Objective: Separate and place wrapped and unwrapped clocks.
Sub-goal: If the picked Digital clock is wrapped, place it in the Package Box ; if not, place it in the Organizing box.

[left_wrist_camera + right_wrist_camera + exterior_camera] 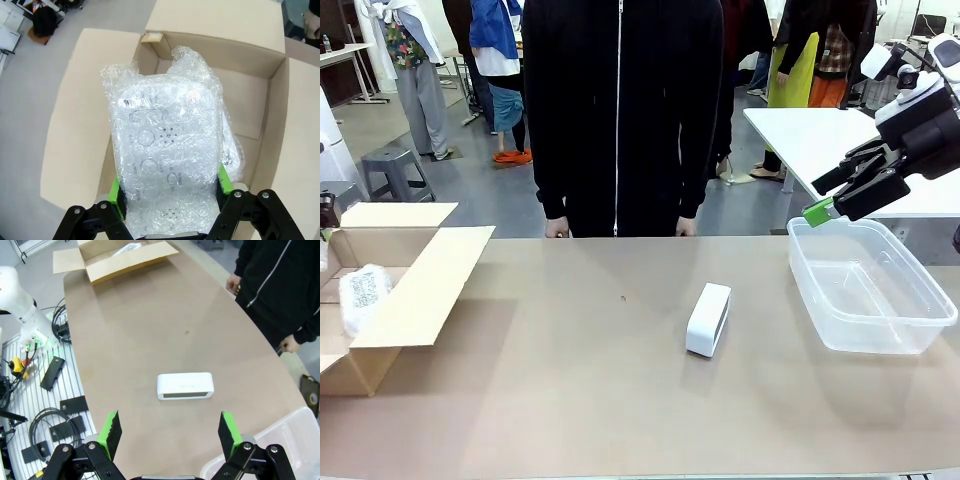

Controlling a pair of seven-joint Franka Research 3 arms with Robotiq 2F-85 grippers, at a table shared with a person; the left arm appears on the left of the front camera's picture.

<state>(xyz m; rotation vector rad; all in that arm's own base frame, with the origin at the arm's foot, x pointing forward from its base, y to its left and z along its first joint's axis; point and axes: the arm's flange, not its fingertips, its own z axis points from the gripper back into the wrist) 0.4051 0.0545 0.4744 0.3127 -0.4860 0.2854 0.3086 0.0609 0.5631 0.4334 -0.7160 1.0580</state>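
Clamping lumpy whitish bubble-wrapped bundle (167, 140) over open brown cardboard box (250, 105) with left gripper (170, 187). Splayed wide at right gripper (169, 429), above clear plastic tub (185, 385).

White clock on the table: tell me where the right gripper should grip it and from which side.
Probably grip the white clock at mid-length, across its two long side faces, coming straight down from above. It lies alone on the table, long and narrow, so its short width should fit between the jaws of the open right gripper, with nothing crowding either side.
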